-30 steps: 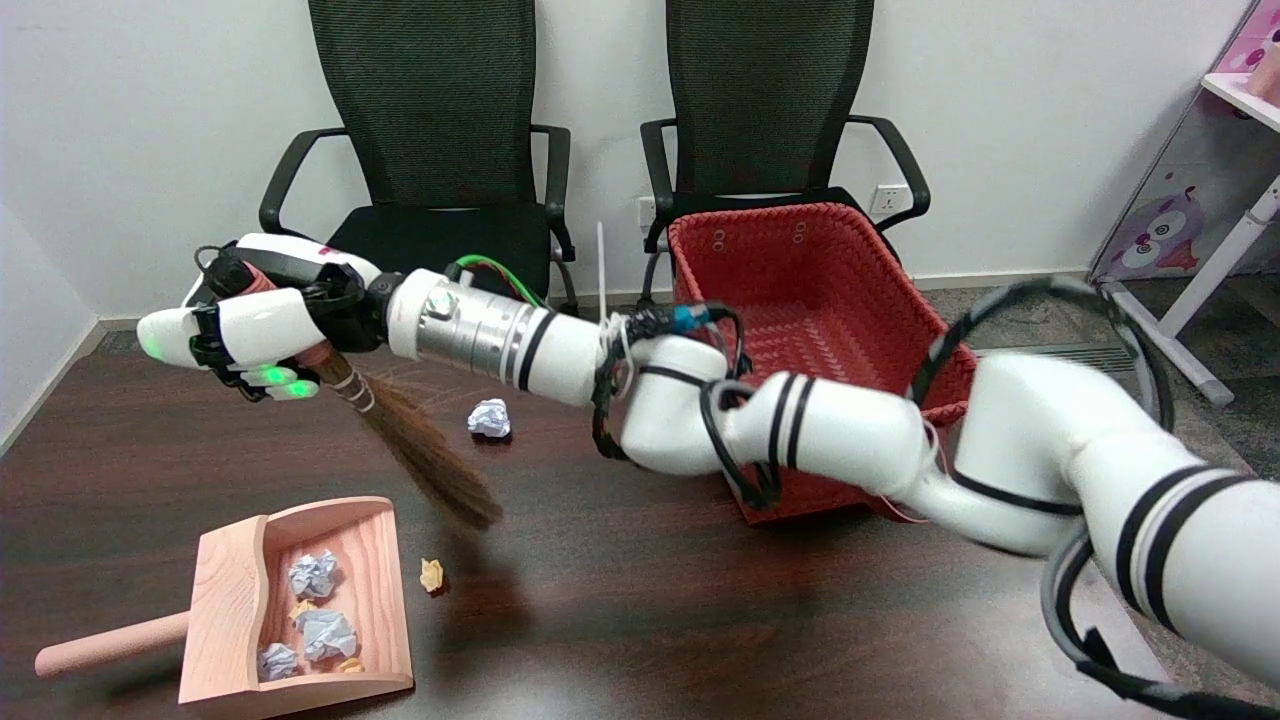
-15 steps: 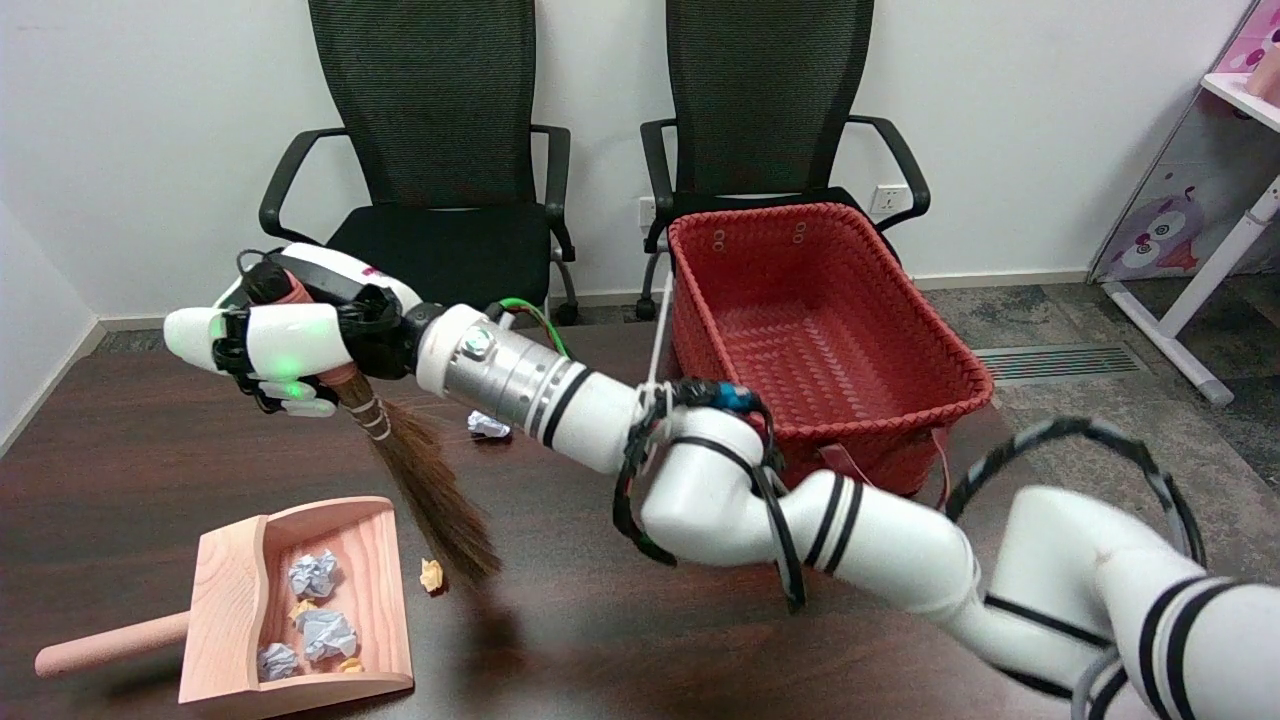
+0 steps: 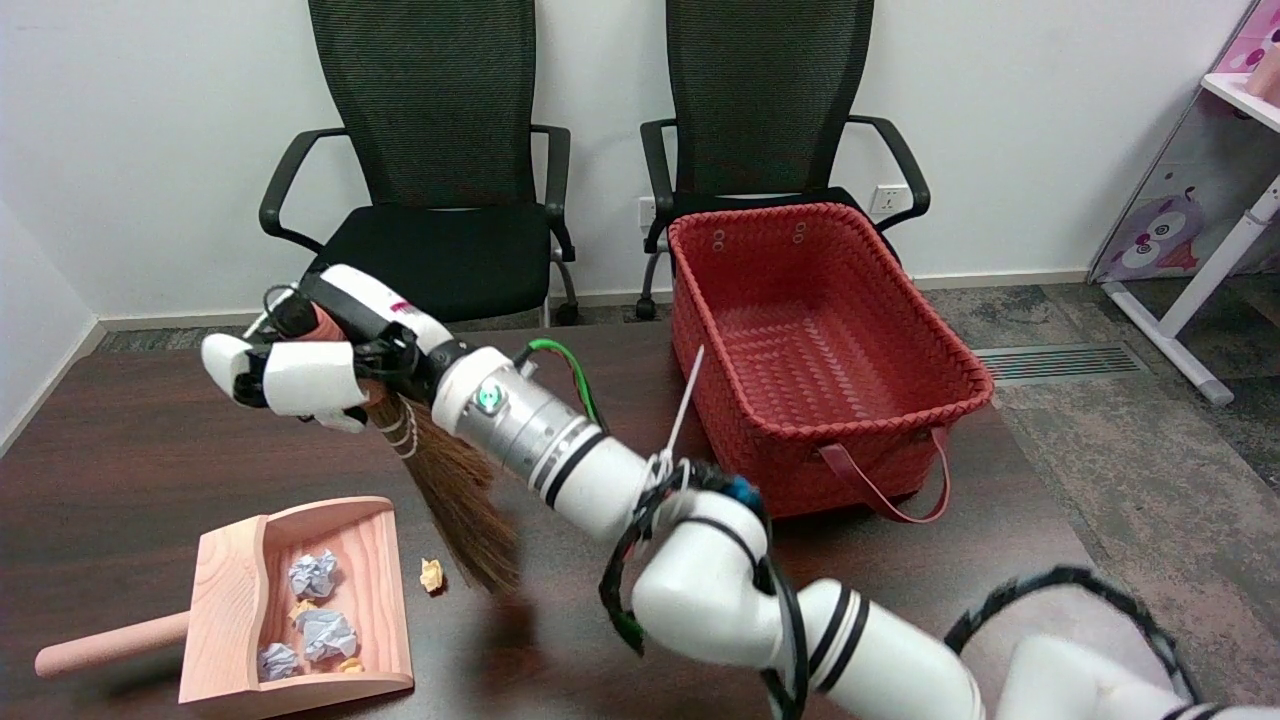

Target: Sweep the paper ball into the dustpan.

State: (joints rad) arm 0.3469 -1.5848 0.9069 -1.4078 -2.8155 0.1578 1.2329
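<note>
My right hand (image 3: 310,375) grips the handle of a small brown brush (image 3: 455,500), whose bristles hang down and to the right, tips just above the dark table (image 3: 120,460). A small yellow paper ball (image 3: 431,574) lies on the table just left of the bristle tips. Left of it sits the pink wooden dustpan (image 3: 225,590), mouth facing right, with several white and yellow paper balls inside. The white paper ball seen earlier behind the arm is now hidden by my forearm.
A red woven basket (image 3: 960,370) stands on the table's right side, with my arm close to its front left corner. Two black office chairs (image 3: 440,180) stand behind the table. A white shelf (image 3: 1240,90) is at the far right.
My right arm has drawn back toward the near side and the hand has shifted right. The brush swung steeper, its tips now close beside the yellow paper ball. The white ball went out of sight.
</note>
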